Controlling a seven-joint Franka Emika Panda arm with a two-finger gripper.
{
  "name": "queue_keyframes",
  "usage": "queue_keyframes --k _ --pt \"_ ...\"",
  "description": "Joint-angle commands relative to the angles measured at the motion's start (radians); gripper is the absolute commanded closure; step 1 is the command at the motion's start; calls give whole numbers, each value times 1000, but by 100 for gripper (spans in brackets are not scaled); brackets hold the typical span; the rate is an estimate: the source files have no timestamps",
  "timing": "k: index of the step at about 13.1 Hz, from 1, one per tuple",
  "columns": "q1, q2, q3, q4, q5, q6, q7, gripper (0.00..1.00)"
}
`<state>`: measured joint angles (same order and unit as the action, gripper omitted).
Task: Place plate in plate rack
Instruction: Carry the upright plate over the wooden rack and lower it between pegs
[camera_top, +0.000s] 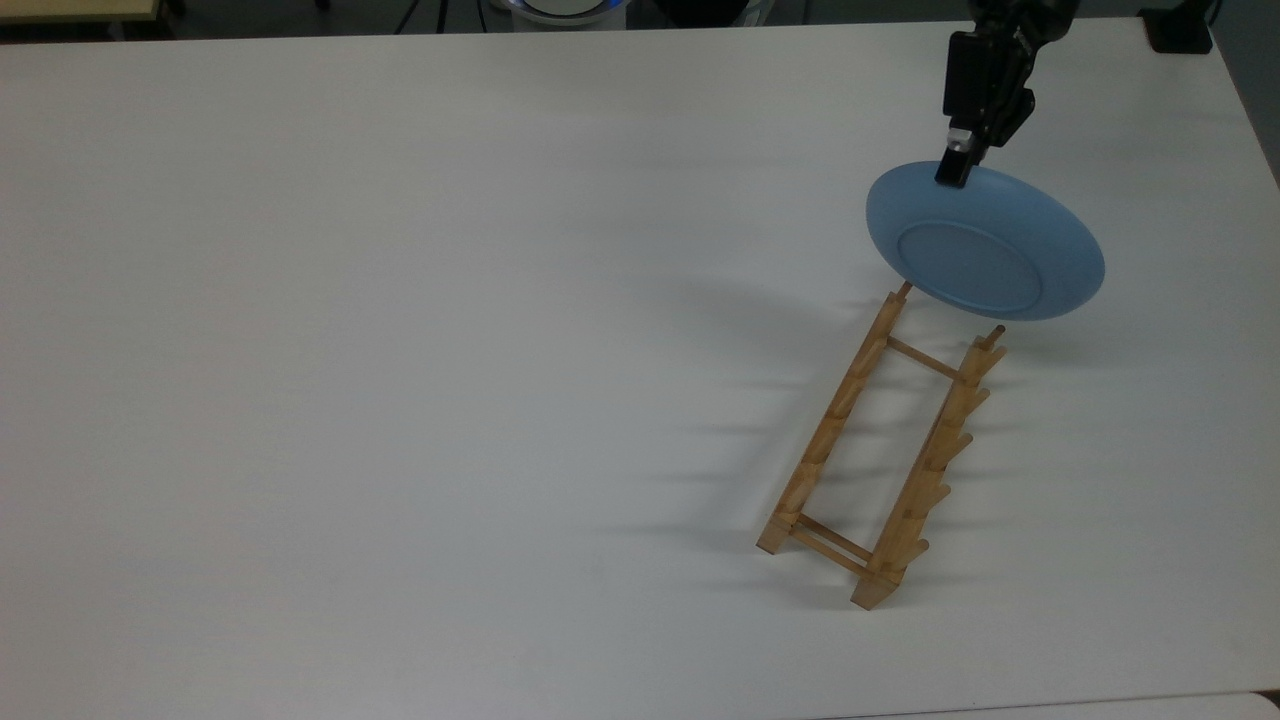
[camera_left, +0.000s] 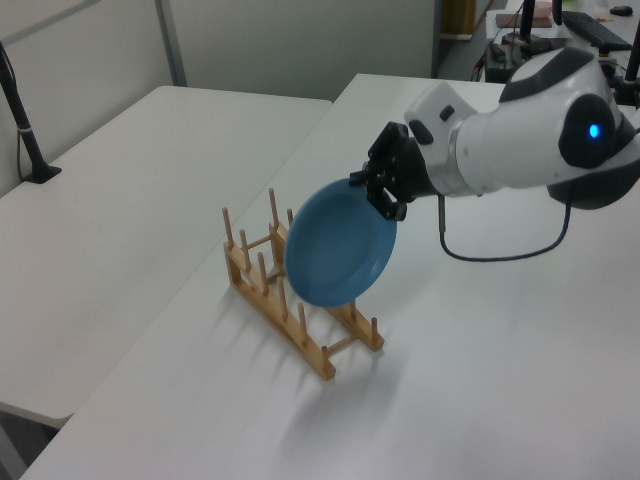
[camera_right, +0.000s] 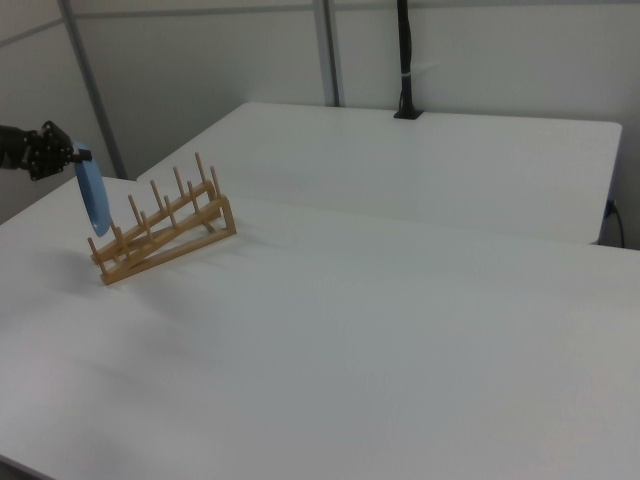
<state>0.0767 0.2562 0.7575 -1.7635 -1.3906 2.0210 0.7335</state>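
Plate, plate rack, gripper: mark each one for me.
plate (camera_top: 968, 268), top view, flat underside inside the foot ring.
plate rack (camera_top: 835, 408), top view, long rail at the top view's left.
gripper (camera_top: 953, 172), top view, jaws clamped on the plate's rim.

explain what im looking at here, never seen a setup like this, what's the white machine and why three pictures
The white machine is a robot arm with a black two-finger gripper at its end. The three pictures show the same moment from three fixed cameras: the top view looks down on the table, the left view and the right view look across it from opposite sides.

On the white table stands a light-wood plate rack: two long rails with rows of upright pegs, joined by thin cross dowels.

The gripper is shut on the rim of a round light-blue plate. The plate hangs on edge in the air, tilted, at one end of the rack. In the right view it hangs just above the end pegs, not yet down in a slot.
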Motion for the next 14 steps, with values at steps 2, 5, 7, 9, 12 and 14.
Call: queue_keyframes --k 2,5,7,9,12,14 --pt "55 75 -10 7 -138 -23 117 100" --pt "54 92 -12 7 -199 -45 158 100" --pt "54 95 -12 7 -199 -45 159 100" --pt "57 106 -12 6 -199 -45 161 100" --pt "61 115 -12 -8 -199 -47 162 100" --pt "61 115 -12 -23 -199 -47 162 100"
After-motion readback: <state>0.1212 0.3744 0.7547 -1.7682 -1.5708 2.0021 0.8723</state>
